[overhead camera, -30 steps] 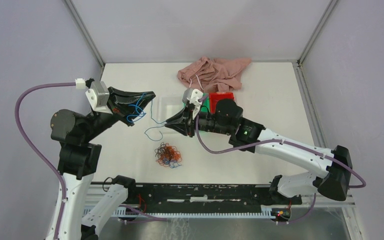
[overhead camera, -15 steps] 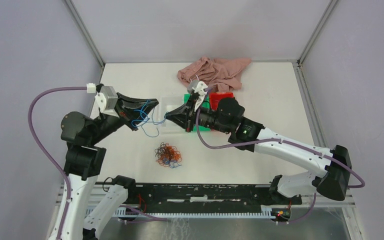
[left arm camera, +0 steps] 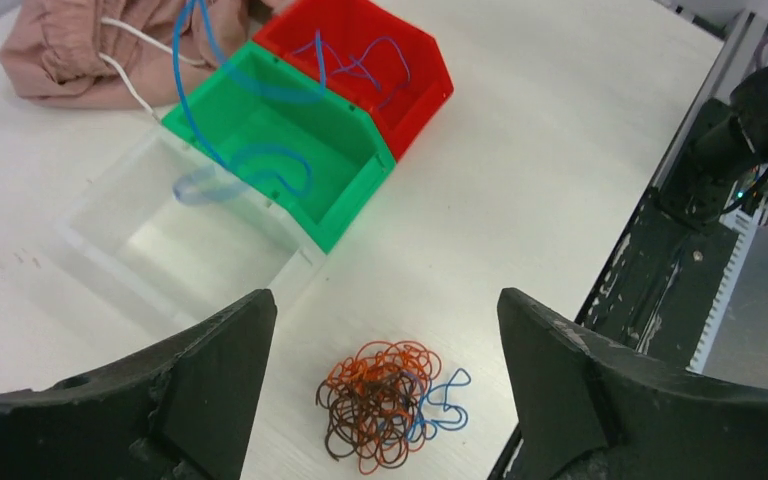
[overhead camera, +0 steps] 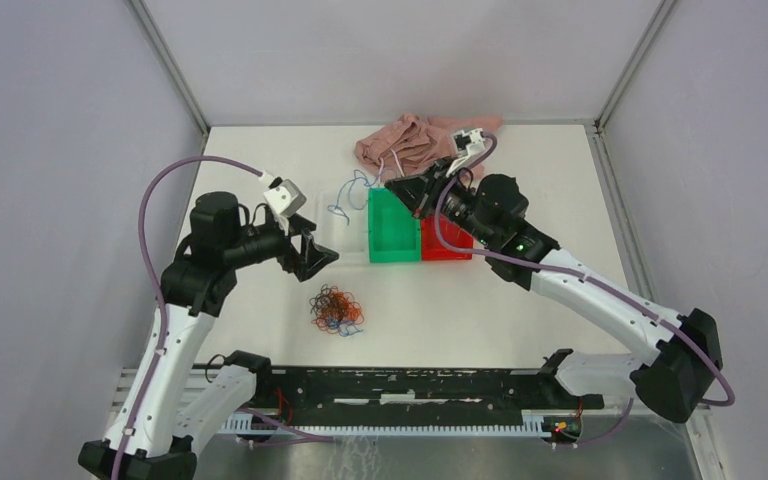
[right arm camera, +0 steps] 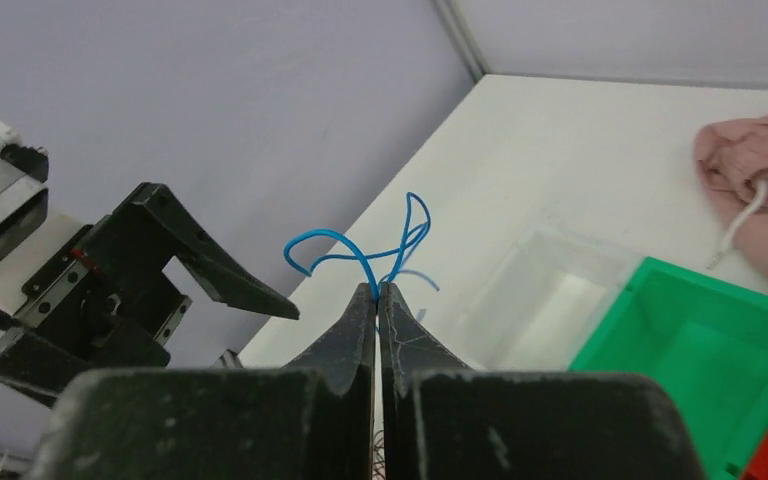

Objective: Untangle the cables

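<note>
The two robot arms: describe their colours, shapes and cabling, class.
The left arm and right arm have white links, black joints and wrists. A purple cable loops off each. The left gripper and right gripper have black, tapered fingers. A green light glows on the right arm.

both arms wear white shells over black joint housings: left arm (overhead camera: 167, 345), right arm (overhead camera: 600, 300). a grey-purple cable (overhead camera: 146, 218) loops off each wrist, the left one ending in a white plug (overhead camera: 276, 181). a green light (overhead camera: 520, 245) glows on the right arm. the left claw (left arm camera: 385, 298) and right claw (right arm camera: 377, 292) have matt black, scuffed fingers.
</note>
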